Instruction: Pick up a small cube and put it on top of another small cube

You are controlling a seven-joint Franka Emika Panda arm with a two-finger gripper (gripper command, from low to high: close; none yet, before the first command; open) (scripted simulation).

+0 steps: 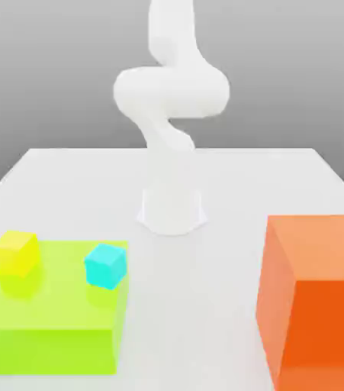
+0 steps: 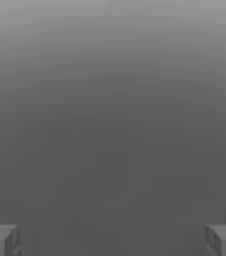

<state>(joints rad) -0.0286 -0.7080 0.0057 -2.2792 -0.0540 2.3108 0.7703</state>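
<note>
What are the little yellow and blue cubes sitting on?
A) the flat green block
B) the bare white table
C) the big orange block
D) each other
A: in the exterior view the yellow cube and the cyan cube both rest apart on the top of the flat lime-green block, far from the large orange block.
</note>
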